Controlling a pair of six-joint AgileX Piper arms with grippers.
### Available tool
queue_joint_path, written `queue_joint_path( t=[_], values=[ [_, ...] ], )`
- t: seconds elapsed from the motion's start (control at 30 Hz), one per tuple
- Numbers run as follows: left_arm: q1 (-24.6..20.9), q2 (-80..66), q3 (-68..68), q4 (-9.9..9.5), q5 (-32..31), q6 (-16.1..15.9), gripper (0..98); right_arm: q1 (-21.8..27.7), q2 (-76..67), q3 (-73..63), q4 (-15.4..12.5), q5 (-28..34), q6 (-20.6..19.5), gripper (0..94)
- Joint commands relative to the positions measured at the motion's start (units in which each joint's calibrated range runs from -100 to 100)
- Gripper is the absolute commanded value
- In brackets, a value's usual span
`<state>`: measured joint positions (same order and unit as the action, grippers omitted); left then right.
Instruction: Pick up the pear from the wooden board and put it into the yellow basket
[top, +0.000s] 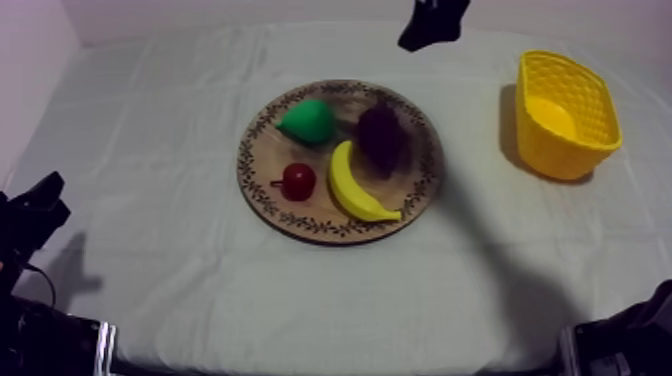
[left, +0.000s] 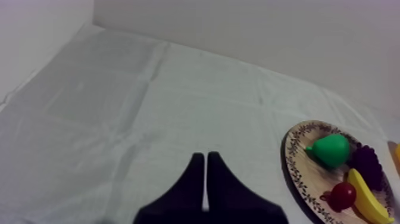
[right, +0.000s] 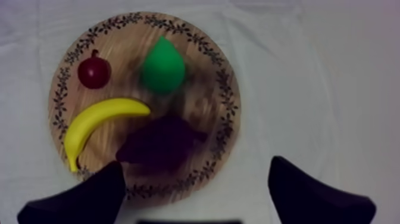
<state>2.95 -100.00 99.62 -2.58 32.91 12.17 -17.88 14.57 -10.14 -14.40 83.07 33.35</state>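
The table (top: 180, 260) under its grey-white cloth carries everything. At its middle sits the round wooden board (top: 312, 214). The yellow basket (top: 570, 155) stands well apart from it at about 3 o'clock, upright and with nothing in it.

In the top view the right gripper (top: 432, 25) hangs above the cloth beyond the board's far rim, at about 1 o'clock from the board. Its own camera looks straight down on the board, and its fingers are spread wide with nothing between them. The left gripper (left: 205, 158) rests low at 8 o'clock from the board, its fingers pressed together into a narrow wedge.

On the board, the banana (top: 350, 185) curves along the 5 o'clock side and the grapes (top: 380, 135) lie at 1 o'clock. The pear (top: 308, 120) lies at 11 o'clock with its narrow end toward the rim, and the small red fruit (top: 298, 181) is at 8 o'clock. The pear lies near the grapes and is untouched.

The step in hand looks like the approach, with nothing lifted yet. From the right wrist view, the open fingers are over the grapes' side of the board, with the pear beyond them. The next move probably calls for carrying the gripper past the grapes until the pear sits between the fingers. It can then come down and close round the pear's wide body without nudging the neighbouring fruit.
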Motion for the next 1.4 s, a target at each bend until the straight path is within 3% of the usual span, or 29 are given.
queue_joint_path(
  t=[0.0, 0.7, 1.37],
  values=[
    [-0.02, 0.00, 0.05, 0.02, -0.01, 0.02, 0.1, -0.59, 1.83, -0.80, -0.08, -0.05, -0.03, 87.9],
    [-0.02, 0.00, 0.05, 0.02, -0.01, 0.02, 0.1, -4.81, 26.94, -18.29, -1.66, -2.61, -2.84, 84.9],
    [-0.02, 0.00, 0.05, 0.02, -0.01, 0.02, 0.1, -6.61, 41.43, -27.90, -0.79, -2.13, -6.14, 82.8]
  ],
)
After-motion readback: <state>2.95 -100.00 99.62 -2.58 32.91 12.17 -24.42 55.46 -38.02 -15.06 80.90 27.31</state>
